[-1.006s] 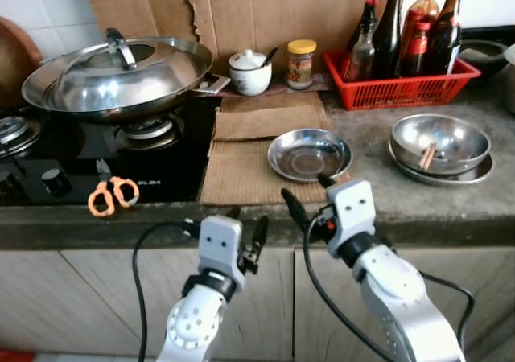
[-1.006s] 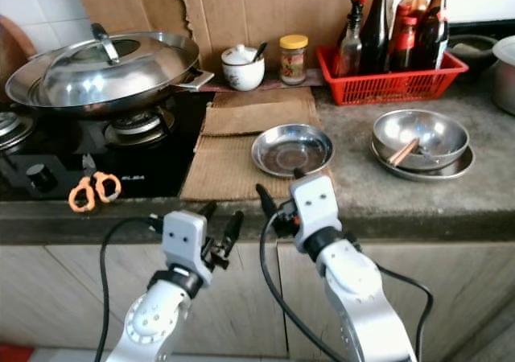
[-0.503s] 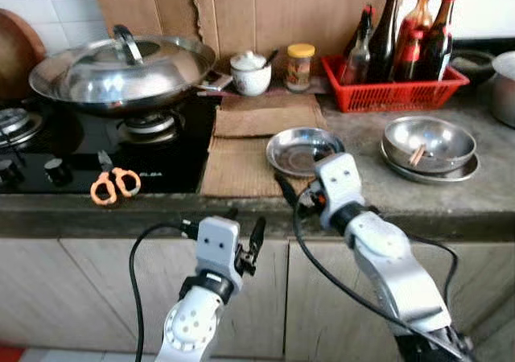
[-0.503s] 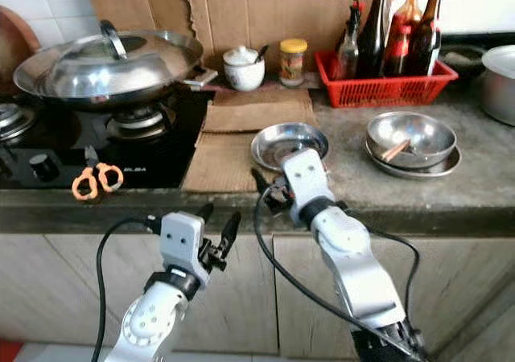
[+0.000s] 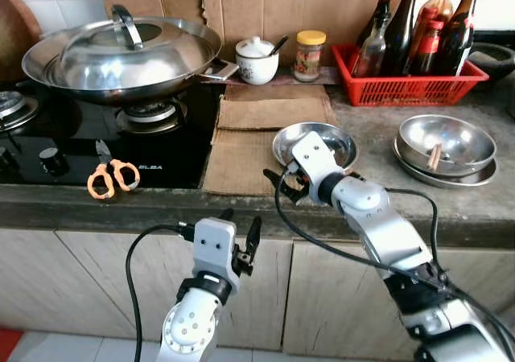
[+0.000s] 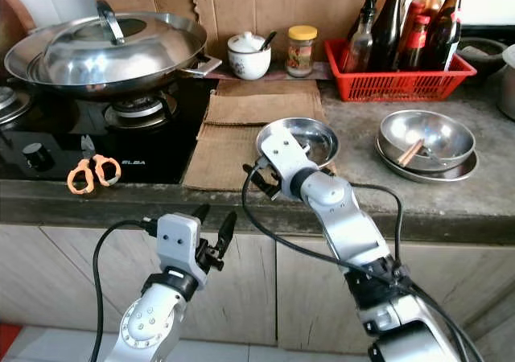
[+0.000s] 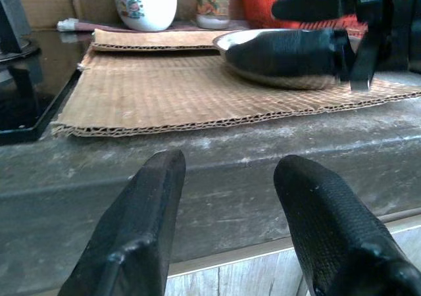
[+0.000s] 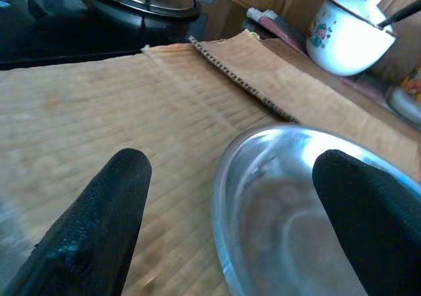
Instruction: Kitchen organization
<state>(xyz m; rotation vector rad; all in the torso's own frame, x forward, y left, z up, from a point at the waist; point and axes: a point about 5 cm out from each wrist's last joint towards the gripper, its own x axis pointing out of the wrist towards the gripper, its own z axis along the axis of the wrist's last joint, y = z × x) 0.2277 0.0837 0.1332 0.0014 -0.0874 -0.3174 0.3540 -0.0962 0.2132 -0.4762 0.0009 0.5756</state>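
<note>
A shallow steel dish (image 5: 326, 139) lies on the counter, its left side on brown cardboard (image 5: 241, 157). My right gripper (image 5: 283, 187) is open at the dish's near-left rim. In the right wrist view one finger (image 8: 99, 223) hangs over the cardboard and the other (image 8: 368, 210) over the dish (image 8: 296, 197); nothing is gripped. My left gripper (image 5: 240, 235) is open and holds nothing. It is about level with the counter top, in front of the counter's edge, its fingers (image 7: 141, 223) pointing toward the counter.
A lidded wok (image 5: 121, 52) sits on the black hob at the left, with orange scissors (image 5: 113, 177) near the front edge. A white pot (image 5: 257, 59), a jar (image 5: 309, 54) and a red basket of bottles (image 5: 414, 84) line the back. Stacked steel bowls (image 5: 447, 141) are on the right.
My right gripper has moved forward from the counter's front edge and now straddles the dish's near-left rim. The left arm has stayed put. The camera has shifted a little.
</note>
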